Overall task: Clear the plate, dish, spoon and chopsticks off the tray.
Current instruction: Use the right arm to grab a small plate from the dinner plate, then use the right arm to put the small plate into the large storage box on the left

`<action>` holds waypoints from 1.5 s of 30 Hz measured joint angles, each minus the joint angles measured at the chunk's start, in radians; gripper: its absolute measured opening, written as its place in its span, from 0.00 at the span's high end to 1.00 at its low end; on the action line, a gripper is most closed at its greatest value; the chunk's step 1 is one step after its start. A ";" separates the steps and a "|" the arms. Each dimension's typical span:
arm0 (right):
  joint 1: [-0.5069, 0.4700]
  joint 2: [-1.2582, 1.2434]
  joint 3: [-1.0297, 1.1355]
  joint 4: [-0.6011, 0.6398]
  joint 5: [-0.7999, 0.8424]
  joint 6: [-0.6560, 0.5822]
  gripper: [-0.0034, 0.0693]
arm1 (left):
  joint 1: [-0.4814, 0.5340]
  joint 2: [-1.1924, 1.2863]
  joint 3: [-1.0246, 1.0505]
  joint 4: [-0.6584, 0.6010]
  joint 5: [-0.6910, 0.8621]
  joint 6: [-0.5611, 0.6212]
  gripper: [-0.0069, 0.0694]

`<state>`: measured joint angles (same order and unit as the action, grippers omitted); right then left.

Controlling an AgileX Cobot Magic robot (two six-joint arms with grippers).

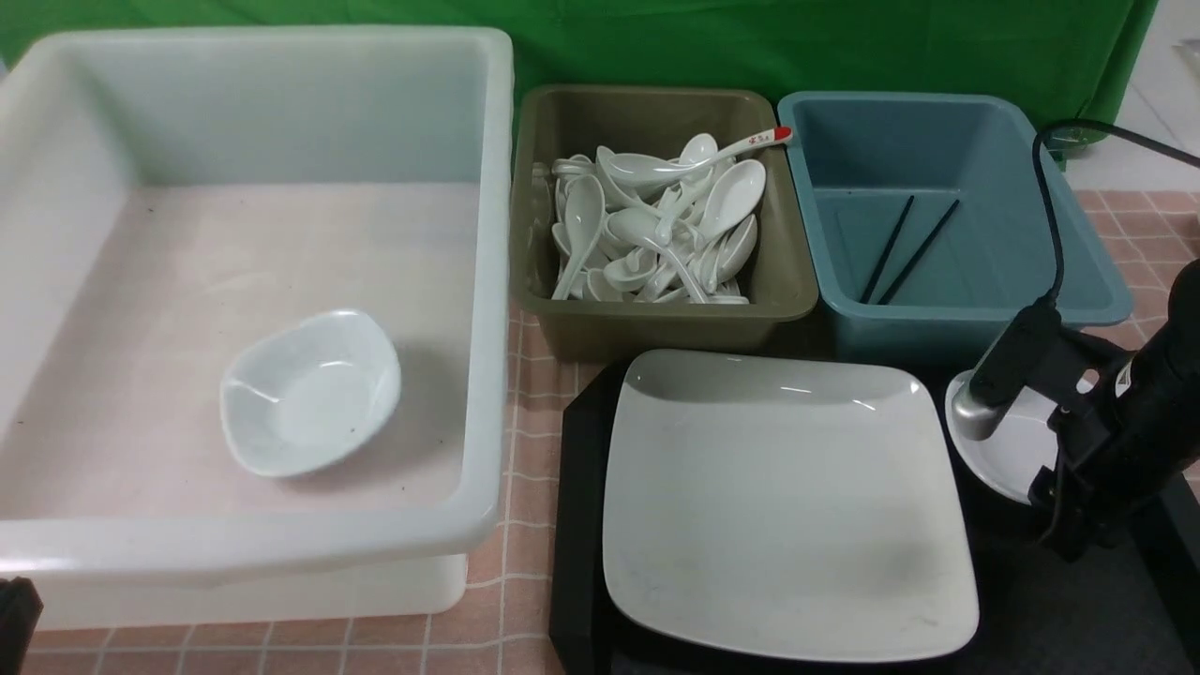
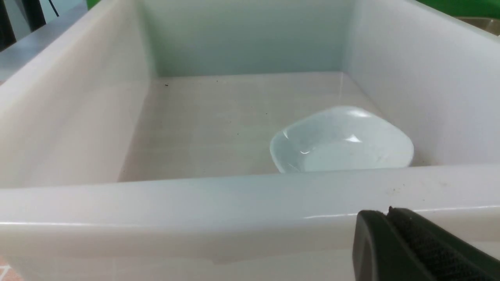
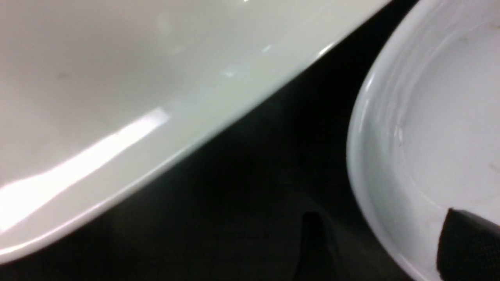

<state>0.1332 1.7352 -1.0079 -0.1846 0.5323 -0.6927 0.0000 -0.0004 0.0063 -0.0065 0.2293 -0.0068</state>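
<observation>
Dish (image 1: 1008,459) rim lies between the parted right jaws, beside the plate (image 1: 787,497).

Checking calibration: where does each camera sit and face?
Front: between the arms, facing forward-down at white plastic tub, large square white plate, black rectangular tray; right arm shows.
Left wrist: outside the tub, looking in at small rounded white dish; shut black fingers show.
Right wrist: low over tray, between plate and round white dish; both fingertips show.
Shared: front and left wrist, the small dish; front and right wrist, the plate.
</observation>
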 joint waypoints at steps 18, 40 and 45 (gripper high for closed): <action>0.000 0.094 0.000 -0.014 -0.127 -0.054 0.36 | 0.000 0.000 0.000 0.000 0.000 0.001 0.90; 0.133 -0.233 -0.121 0.031 0.222 0.182 0.85 | 0.000 0.000 0.000 0.000 0.000 0.001 0.90; 0.261 -0.357 -0.208 0.130 0.226 0.170 0.85 | 0.000 0.000 0.000 0.000 0.000 0.000 0.90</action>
<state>0.3940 1.3781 -1.2164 -0.0545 0.7584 -0.5223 0.0000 -0.0004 0.0063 -0.0065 0.2293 -0.0066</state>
